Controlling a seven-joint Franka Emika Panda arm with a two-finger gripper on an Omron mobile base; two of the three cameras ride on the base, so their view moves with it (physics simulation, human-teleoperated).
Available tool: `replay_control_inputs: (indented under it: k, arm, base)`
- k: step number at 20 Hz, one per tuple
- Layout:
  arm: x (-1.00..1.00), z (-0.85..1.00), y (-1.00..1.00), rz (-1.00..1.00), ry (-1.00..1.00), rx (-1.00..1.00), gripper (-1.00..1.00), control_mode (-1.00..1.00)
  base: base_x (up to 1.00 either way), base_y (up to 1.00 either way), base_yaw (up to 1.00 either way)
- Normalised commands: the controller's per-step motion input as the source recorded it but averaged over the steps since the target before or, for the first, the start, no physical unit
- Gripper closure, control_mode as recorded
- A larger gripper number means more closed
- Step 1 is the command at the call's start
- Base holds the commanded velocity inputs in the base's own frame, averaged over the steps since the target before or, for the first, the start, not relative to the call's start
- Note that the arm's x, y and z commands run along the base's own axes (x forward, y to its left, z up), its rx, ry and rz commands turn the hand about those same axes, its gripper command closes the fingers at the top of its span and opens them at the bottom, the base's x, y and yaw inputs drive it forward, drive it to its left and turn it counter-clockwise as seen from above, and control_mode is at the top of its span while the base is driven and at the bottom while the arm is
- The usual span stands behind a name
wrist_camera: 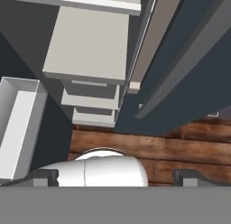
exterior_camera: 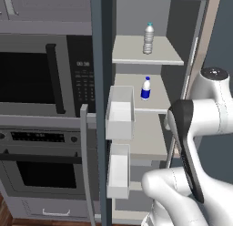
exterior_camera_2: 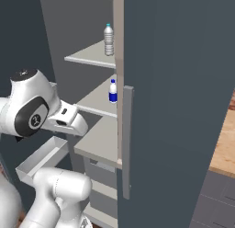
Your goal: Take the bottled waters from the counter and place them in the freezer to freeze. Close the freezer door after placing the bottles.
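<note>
The claw is standing wide apart with nothing between its two dark tips, which are rising at the bottom corners of the hand view. That view is looking down past them onto brown wooden floor planks, the stacked pale drawers and shelf fronts at the foot of the tall slate blue-grey freezer, and one white door bin at the left.

From the left base view, the freezer door, a tall slate-blue panel, is standing open and edge-on, carrying two white bins, one above the other. Left of it, a black-windowed built-in microwave is sitting above a black-windowed oven. The right base view is offering instead a second slate-blue door panel with a long grey vertical handle, and a strip of light tan countertop at its right edge.

Farther in, both base views are showing the small bottle with a dark blue label and white top standing upright on a pale middle shelf, near its front edge. Above and behind it, the clear ribbed bottle with a teal cap is standing upright on the upper shelf.
</note>
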Motion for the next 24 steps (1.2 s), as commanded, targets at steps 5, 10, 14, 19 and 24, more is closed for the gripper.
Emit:
replay_control_inputs:
  k: [5, 10, 14, 19, 24]
  arm:
    - [0.00, 0.00, 0.00, 0.00, 0.00, 0.00, -1.00, 1.00]
    - [0.00, 0.00, 0.00, 0.00, 0.00, 0.00, -1.00, 1.00]
    - [0.00, 0.00, 0.00, 0.00, 0.00, 0.00, -1.00, 1.00]
    - [0.00, 0.00, 0.00, 0.00, 0.00, 0.00, -1.00, 1.00]
    - [0.00, 0.00, 0.00, 0.00, 0.00, 0.00, -1.00, 1.00]
  base:
    - [-0.08, 0.00, -0.03]
    - [-0.73, 0.00, -0.33]
    - [-0.62, 0.10, -0.41]
    - [-0.28, 0.24, -0.18]
    - [-0.57, 0.39, -0.04]
